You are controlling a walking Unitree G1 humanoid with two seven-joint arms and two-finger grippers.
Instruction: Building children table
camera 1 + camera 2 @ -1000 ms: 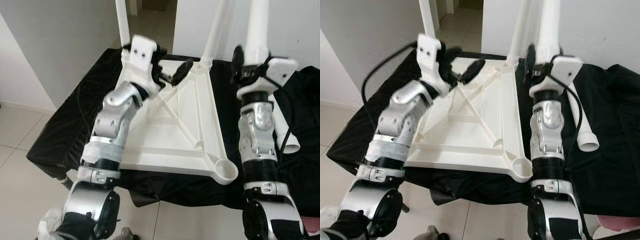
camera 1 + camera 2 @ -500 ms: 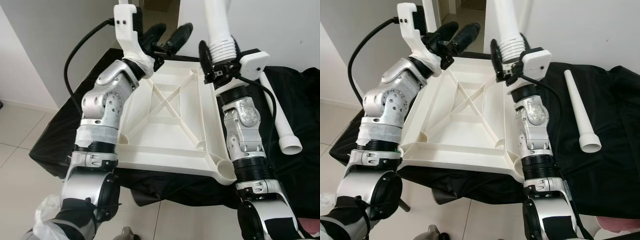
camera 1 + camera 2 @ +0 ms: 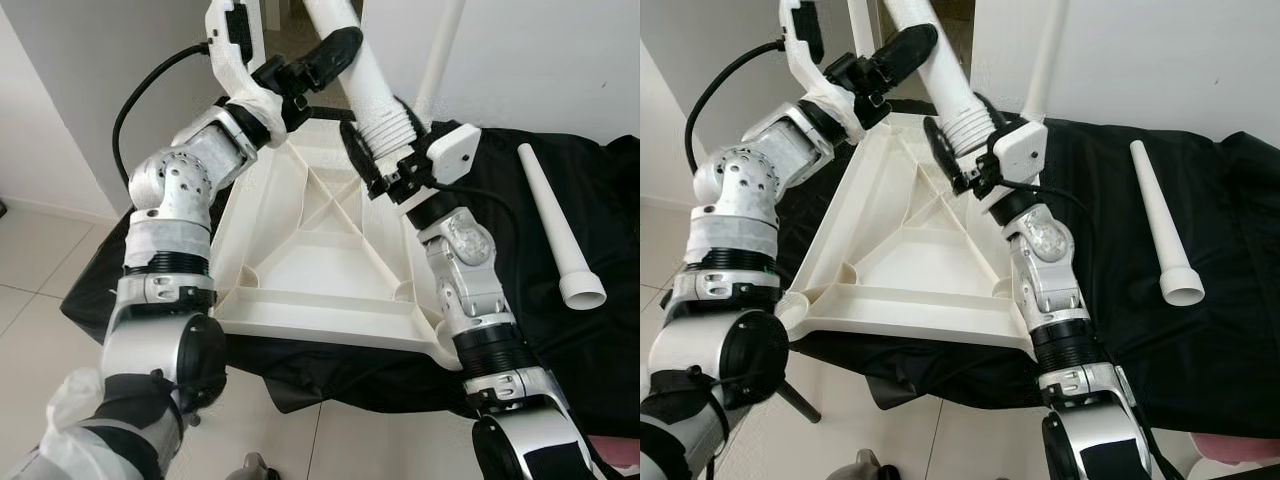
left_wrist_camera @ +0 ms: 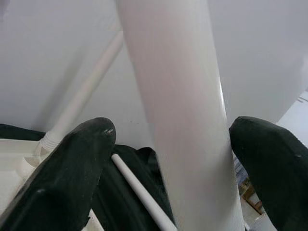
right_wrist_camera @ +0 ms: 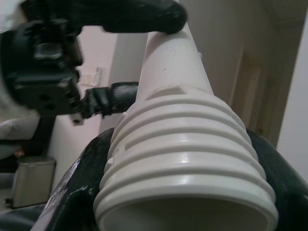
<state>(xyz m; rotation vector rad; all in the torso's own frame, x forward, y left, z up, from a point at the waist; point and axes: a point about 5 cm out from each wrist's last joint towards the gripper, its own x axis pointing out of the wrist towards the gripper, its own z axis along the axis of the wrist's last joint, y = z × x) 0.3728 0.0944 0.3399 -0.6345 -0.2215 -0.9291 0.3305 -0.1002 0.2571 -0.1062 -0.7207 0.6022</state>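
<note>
My right claw [image 3: 958, 150], forearm raised over the upturned white tabletop [image 3: 910, 250], pinches the threaded end of a white table leg [image 3: 940, 75]. My left claw [image 3: 325, 55], elbow bent high, straddles that leg's shaft farther up, fingers spread. A spare leg [image 3: 1160, 225] lies right.

Black-draped bed [image 3: 620, 200] bearing tabletop [image 3: 330, 270], leg [image 3: 560, 235].

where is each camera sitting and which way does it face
Left eye, right eye: on the head, looking down at the upturned table top on black cloth; both arms show.
Left wrist: along the left tool, its fingers either side of the table leg.
Right wrist: along the right tool at that leg's threaded end.
All share the leg.
</note>
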